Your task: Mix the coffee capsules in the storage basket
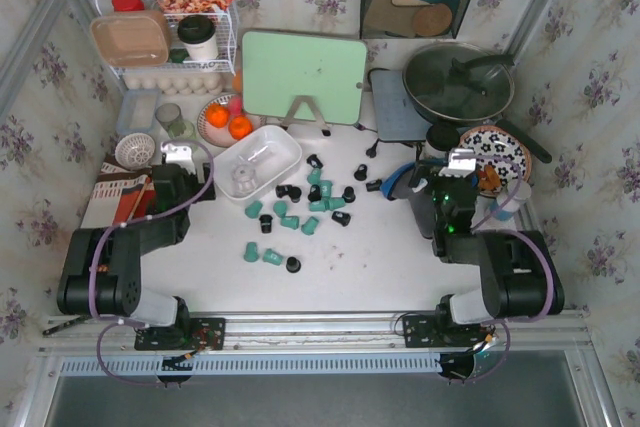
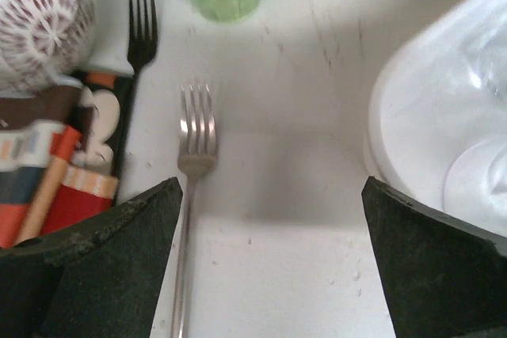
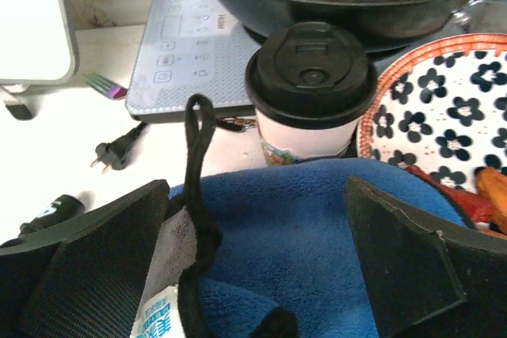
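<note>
Roughly twenty capsules [image 1: 310, 225] lie loose mid-table, none visibly inside the basket [image 1: 290, 147], which sits just beyond them toward the far left corner; mixing looks unstarted, so gathering likely comes first. Left gripper [image 1: 178, 155], spread and empty, hangs just left of the basket. Right gripper [image 1: 462, 159], also spread with nothing held, hovers over a blue cloth [image 3: 317, 235] near the right edge, well apart from the capsules. Next move calls for reaching inward and pinching one pod
</note>
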Controlling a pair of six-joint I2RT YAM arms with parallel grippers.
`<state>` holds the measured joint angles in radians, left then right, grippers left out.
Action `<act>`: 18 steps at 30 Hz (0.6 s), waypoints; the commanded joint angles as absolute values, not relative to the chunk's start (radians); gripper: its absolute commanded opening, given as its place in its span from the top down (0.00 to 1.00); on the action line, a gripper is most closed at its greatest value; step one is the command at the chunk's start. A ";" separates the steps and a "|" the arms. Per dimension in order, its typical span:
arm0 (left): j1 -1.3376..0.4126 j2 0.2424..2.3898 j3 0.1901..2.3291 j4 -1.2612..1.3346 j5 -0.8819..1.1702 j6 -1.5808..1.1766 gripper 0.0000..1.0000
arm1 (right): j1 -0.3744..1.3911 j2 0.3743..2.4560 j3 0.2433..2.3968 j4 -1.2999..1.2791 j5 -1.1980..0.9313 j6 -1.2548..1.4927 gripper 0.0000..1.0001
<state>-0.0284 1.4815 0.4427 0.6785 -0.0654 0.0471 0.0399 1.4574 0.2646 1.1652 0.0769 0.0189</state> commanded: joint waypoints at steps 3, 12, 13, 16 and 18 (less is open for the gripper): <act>-0.035 1.379 0.692 0.181 -0.195 -0.069 0.01 | 0.046 1.291 0.308 0.937 0.201 0.072 0.00; -0.066 1.193 0.873 -0.322 -0.610 -0.488 0.01 | 0.050 1.071 0.316 0.796 0.180 0.120 0.00; -0.068 1.166 0.909 -0.454 -0.662 -0.587 0.01 | 0.052 1.059 0.324 0.777 0.177 0.124 0.00; -0.067 1.100 0.957 -0.553 -0.647 -0.577 0.01 | 0.059 1.029 0.341 0.742 0.169 0.144 0.00; -0.070 1.040 0.945 -0.582 -0.629 -0.599 0.01 | 0.062 1.024 0.342 0.741 0.153 0.153 0.00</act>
<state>-0.0658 1.1145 0.9413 -0.3489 -0.5587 -0.4725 0.0574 1.0382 0.3325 0.7788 0.1795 0.1219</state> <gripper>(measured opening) 0.991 0.999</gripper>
